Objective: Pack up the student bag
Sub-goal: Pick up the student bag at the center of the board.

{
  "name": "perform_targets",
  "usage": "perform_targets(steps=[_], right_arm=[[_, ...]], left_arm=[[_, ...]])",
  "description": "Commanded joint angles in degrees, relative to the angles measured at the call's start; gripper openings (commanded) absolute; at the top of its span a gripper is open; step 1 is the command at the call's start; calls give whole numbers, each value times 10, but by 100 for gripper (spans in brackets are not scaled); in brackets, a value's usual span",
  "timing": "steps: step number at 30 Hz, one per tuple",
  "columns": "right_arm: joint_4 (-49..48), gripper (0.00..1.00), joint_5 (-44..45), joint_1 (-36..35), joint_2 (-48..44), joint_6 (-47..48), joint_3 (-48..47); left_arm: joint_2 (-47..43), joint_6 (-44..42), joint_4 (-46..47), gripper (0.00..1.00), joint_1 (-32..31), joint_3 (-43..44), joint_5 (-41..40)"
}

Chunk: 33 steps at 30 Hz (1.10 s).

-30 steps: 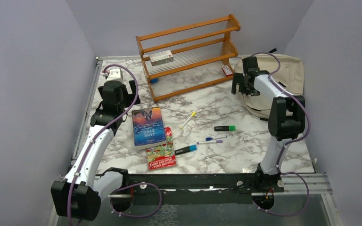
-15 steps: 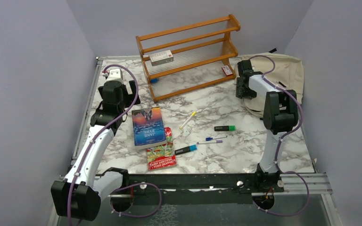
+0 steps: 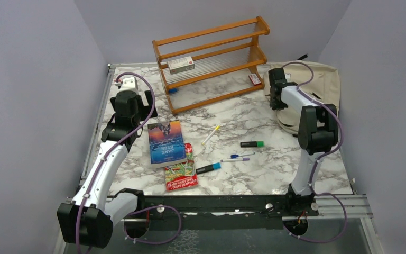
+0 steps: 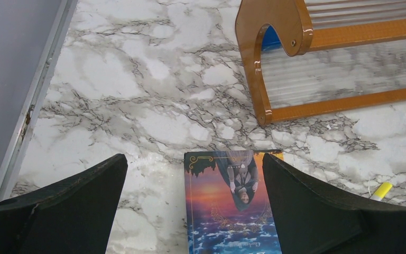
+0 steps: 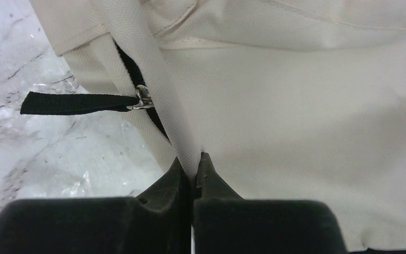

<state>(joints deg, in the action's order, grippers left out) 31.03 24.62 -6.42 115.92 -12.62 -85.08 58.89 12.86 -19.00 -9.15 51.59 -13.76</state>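
Cream fabric backpack (image 5: 306, 106), large and soft, lies at the far right of the marble table (image 3: 243, 114). Our right pincer (image 5: 195, 165) is clamped on a fold of it beside the black zipper pull (image 5: 79, 103). Our left pincer (image 4: 193, 159) gapes open over a blue paperback book (image 4: 232, 217).

A: How's the light?
B: Soft, even, from overhead. The counter (image 3: 243, 114) carries a mild sheen, with only faint shadow under the rack (image 3: 211, 72).
A: Focus?
B: Top view crisp. The left fingers (image 4: 68, 206) and right fingers (image 5: 153, 211) are dark and slightly soft; the student bag (image 5: 296, 132) weave is sharp.
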Motion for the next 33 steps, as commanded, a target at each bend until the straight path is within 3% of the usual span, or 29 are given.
perform_targets(steps=[1, 9, 19, 23, 26, 33], right_arm=[[-20, 1, 52, 3, -97, -49, 16], [-49, 1, 101, 6, -258, -112, 63], [-66, 1, 16, 6, -423, -190, 85], [-44, 1, -23, 6, -460, -251, 77], [-49, 1, -70, 6, -490, -309, 89], [-78, 1, -164, 6, -513, -450, 119]], left_arm=[[-3, 0, 2, 99, -3, -4, 5], [-6, -3, 5, 99, -3, -2, 29], [-5, -19, 40, 99, -29, 11, 135], [4, 1, 66, 99, -45, 29, 215], [4, 23, 98, 99, -69, 42, 257], [28, 45, 178, 99, -176, 59, 272]])
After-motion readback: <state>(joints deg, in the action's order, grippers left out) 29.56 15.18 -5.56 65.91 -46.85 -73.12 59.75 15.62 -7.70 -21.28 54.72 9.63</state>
